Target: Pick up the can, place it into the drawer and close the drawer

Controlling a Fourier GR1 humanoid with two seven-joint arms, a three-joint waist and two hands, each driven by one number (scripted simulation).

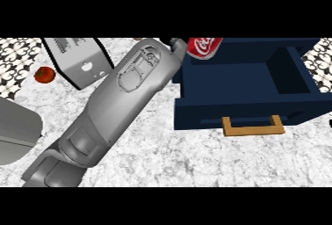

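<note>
A red cola can (205, 46) shows at the top of the head view, tilted and partly cut off, over the back left corner of the open navy drawer (194, 112). The drawer has a wooden handle (253, 126) on its front, and its inside looks bare. A grey forearm comes in from the lower left and runs up to the can. Only a small black part of my left hand (175, 43) shows, right against the can's left side. The rest of that hand is hidden behind the wrist. My right hand does not show.
A red tomato (44, 74) lies at the left. Beside it a flat grey-white box with black edges (77, 61) lies on the marble counter (214, 162). A rounded grey object (14, 132) sits at the left edge. Patterned tiles (19, 50) border the top corners.
</note>
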